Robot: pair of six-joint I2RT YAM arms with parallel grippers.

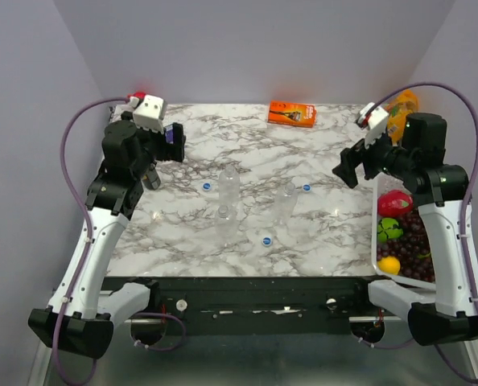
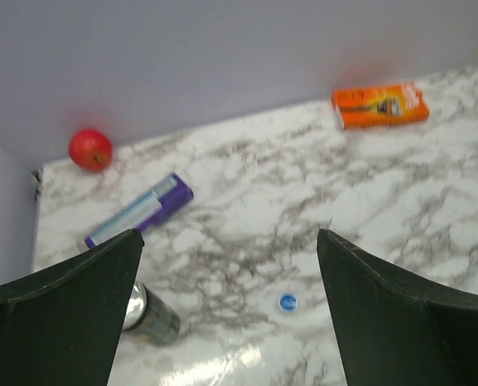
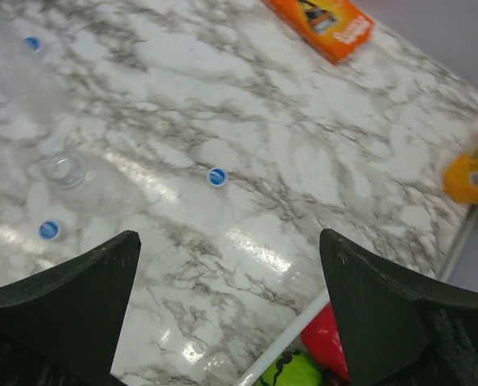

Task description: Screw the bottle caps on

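From above: all three caps [image 1: 208, 185] are lying loose on the table [image 1: 319, 145] around the three bottles [image 1: 231, 183]. Necks look bare, so I'd say nothing's screwed on yet and the whole job's left. The left gripper [image 1: 173, 143] and right gripper [image 1: 345, 170] hang well apart from them. Left wrist view: spread wide, nothing in it, two caps on the table below. Right wrist: same deal, spread and empty, three caps and an open bottle mouth in sight.
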